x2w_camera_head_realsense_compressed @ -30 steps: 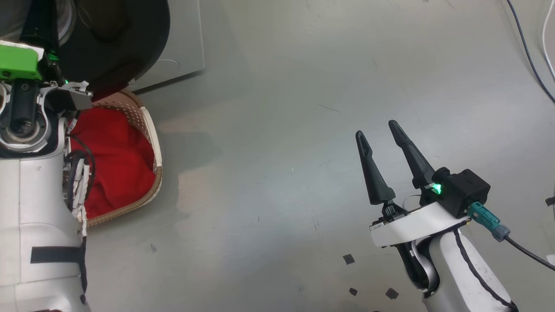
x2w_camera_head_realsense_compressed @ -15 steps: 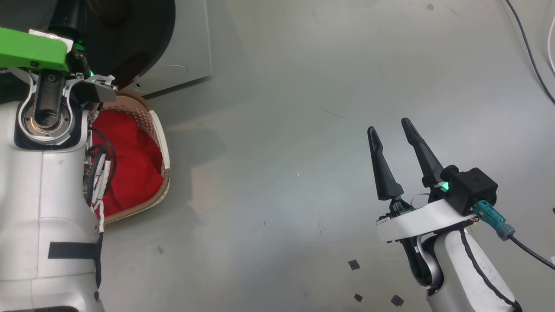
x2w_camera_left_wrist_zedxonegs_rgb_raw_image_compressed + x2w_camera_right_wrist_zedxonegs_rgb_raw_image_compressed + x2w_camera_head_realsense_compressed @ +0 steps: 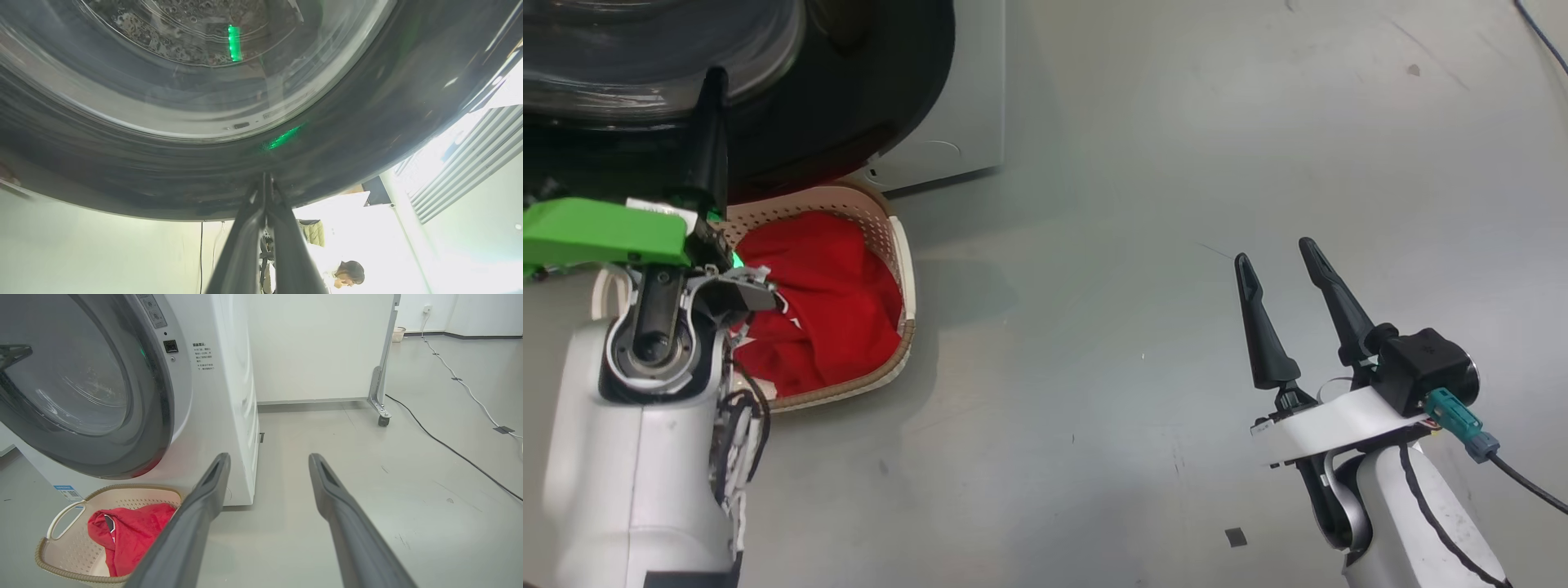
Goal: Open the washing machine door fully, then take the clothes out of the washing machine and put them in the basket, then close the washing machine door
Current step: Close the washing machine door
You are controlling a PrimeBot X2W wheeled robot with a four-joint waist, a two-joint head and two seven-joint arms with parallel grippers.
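Observation:
The washing machine door (image 3: pixel 866 98) has a black rim and a bulging glass window (image 3: pixel 184 61); in the right wrist view the door (image 3: pixel 155 396) lies close against the white washing machine (image 3: pixel 220 396). My left gripper (image 3: pixel 716 77) is shut with nothing in it, and its tips (image 3: pixel 265 177) rest on the door's black rim (image 3: pixel 347 134). The red clothes (image 3: pixel 833 310) lie in the cream basket (image 3: pixel 907 278) on the floor below the door, with the clothes (image 3: pixel 130 535) heaped toward one side of the basket (image 3: pixel 135 488). My right gripper (image 3: pixel 1274 251) hangs open and empty over bare floor, well right of the basket.
A white panel on casters (image 3: pixel 378 375) stands beyond the machine. Cables (image 3: pixel 449 447) run across the grey floor at the right. A small piece of black tape (image 3: pixel 1236 536) lies near my right arm. A person (image 3: pixel 347 273) shows low in the left wrist view.
The head camera has swung, so the door and basket now sit further right in its view. My left gripper's shut fingers have come into view against the door's rim. The right gripper stays open.

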